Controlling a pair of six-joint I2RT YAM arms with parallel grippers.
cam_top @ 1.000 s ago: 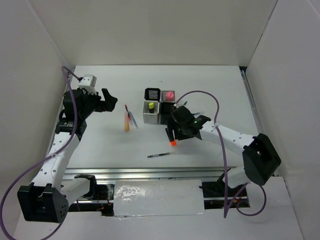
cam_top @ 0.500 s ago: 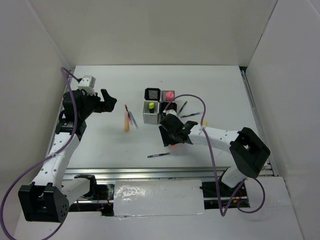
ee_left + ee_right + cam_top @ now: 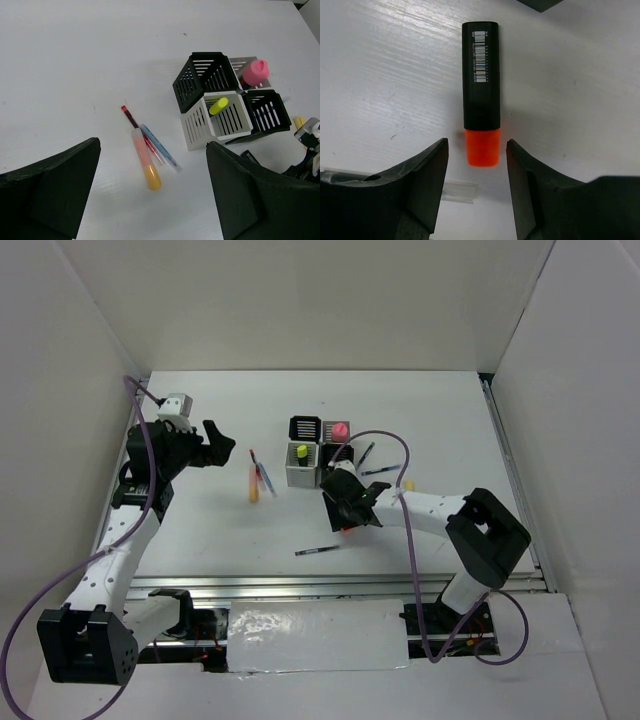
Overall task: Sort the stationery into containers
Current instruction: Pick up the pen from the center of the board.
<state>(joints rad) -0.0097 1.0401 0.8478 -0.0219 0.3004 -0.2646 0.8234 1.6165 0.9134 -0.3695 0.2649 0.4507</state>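
Note:
A black highlighter with an orange cap [image 3: 481, 90] lies flat on the table. My right gripper [image 3: 476, 150] is open, one jaw on each side of the cap, touching neither side. From above, that gripper [image 3: 345, 510] sits just in front of the containers [image 3: 318, 448]. A pink highlighter [image 3: 255, 72] stands in the back right cup and a yellow one [image 3: 218, 105] in the white front cup [image 3: 200, 131]. An orange-yellow highlighter [image 3: 145, 164] lies beside two thin pens [image 3: 156, 145]. My left gripper [image 3: 153, 150] hangs open high above them.
A dark pen [image 3: 318, 551] lies near the front edge. More pens [image 3: 378, 470] and a peach highlighter [image 3: 408, 484] lie right of the cups. A clear pen [image 3: 455, 190] shows under my right jaws. White walls enclose the table on three sides.
My right gripper has moved left and down over the orange-capped highlighter, and its jaws have narrowed around the cap. The left arm has not moved.

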